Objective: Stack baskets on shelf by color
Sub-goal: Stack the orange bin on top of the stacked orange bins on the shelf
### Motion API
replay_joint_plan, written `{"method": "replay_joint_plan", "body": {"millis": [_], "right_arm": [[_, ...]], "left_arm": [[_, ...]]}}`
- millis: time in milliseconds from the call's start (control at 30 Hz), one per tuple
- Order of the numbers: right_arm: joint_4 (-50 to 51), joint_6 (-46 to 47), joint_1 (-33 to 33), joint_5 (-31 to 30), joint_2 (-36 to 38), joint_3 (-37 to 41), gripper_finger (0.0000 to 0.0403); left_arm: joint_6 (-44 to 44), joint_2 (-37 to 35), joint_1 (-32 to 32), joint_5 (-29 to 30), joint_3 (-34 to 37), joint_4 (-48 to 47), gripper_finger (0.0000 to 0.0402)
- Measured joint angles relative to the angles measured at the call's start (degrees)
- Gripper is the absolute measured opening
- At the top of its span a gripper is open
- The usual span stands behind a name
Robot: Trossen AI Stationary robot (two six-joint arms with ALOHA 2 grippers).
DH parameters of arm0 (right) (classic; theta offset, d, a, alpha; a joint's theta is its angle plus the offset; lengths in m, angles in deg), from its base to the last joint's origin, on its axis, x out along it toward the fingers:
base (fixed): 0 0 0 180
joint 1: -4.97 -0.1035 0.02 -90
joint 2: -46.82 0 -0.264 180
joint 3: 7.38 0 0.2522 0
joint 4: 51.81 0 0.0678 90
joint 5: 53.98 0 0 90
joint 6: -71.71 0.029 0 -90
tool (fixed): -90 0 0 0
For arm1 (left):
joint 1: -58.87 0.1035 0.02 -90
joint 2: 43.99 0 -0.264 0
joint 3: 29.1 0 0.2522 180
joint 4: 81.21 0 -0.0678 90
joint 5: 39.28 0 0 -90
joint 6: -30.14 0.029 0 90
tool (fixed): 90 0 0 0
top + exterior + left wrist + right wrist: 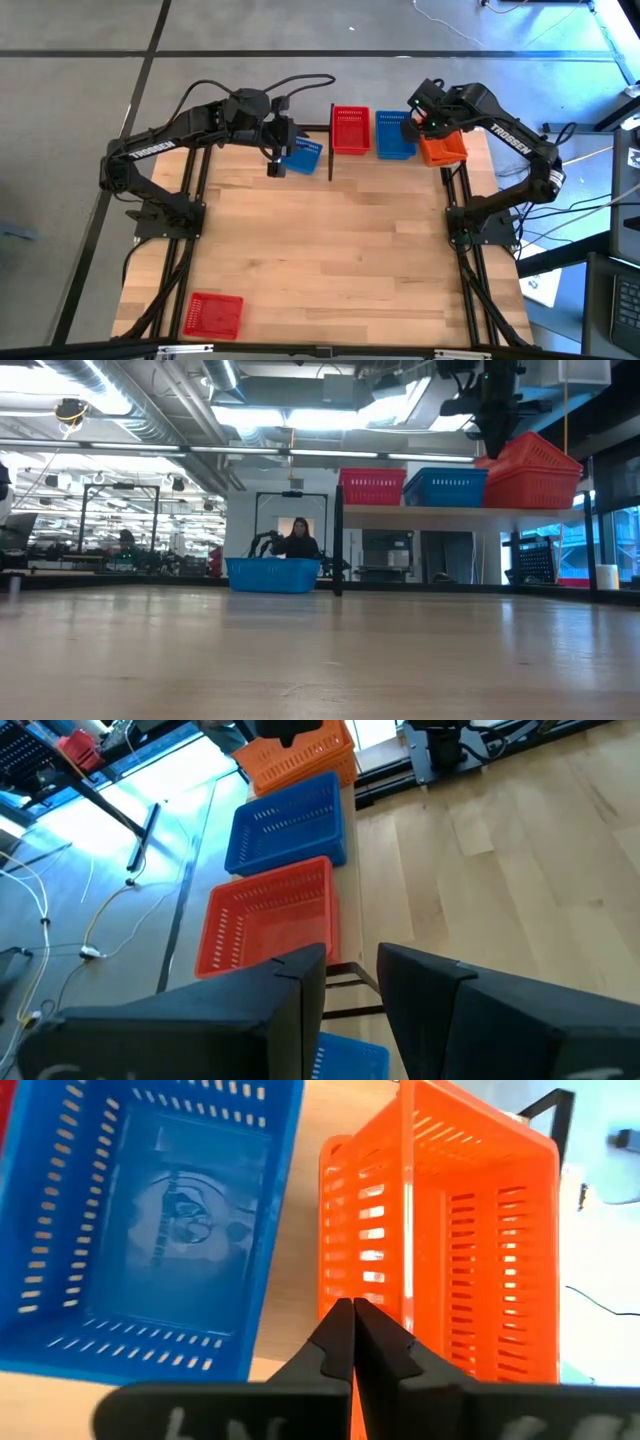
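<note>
On the shelf (pixel 420 512) stand a red basket (pixel 350 130) and a blue basket (pixel 395 135). Beside them at the shelf's right end are two stacked orange baskets (pixel 443 149), the upper one tilted, with my right gripper (pixel 352 1320) shut on it. Another blue basket (pixel 301 155) rests on its base on the table, just left of the shelf's black post. My left gripper (pixel 350 980) hangs open above that basket with nothing between its fingers. A second red basket (pixel 215 315) sits on its base at the table's near left corner. My right gripper pinches the rim of one wall (pixel 345 1285) of the upper orange basket, near a corner, between its two fingers. The fingers come steeply from above. The basket sits tilted (pixel 530 470), its underside inside the other orange basket; whether it rests there I cannot tell.
The shelf's black post (pixel 331 150) stands between the left gripper's blue basket and the shelf. The wide middle of the wooden tabletop (pixel 330 250) is bare. A person (pixel 298 540) sits in the room beyond the far edge.
</note>
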State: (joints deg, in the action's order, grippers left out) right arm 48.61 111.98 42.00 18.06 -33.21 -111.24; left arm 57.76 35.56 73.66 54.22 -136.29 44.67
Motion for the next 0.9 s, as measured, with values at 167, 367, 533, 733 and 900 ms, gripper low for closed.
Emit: {"method": "replay_joint_plan", "body": {"millis": [167,367,533,733,900], "right_arm": [[0.06,-0.02,0.09,-1.75,0.0,0.07,0.0],[-4.09,-3.25,-0.22,0.2,0.33,0.05,0.0],[-5.03,-3.23,-0.17,-1.62,0.91,0.05,0.0],[-5.99,-1.39,-0.17,-7.12,2.34,0.05,0.0],[-5.94,-0.44,-0.17,-9.02,3.51,0.02,0.0]], "left_arm": [[0.0,0.0,0.0,0.01,0.0,-0.02,0.0086],[0.0,0.0,0.0,0.01,0.0,-0.13,0.0086],[0.0,0.0,0.0,0.0,0.0,-0.13,0.0086],[0.0,0.0,0.0,0.02,0.0,-0.13,0.0086],[0.0,0.0,0.0,0.01,0.0,-0.15,0.0086]]}}
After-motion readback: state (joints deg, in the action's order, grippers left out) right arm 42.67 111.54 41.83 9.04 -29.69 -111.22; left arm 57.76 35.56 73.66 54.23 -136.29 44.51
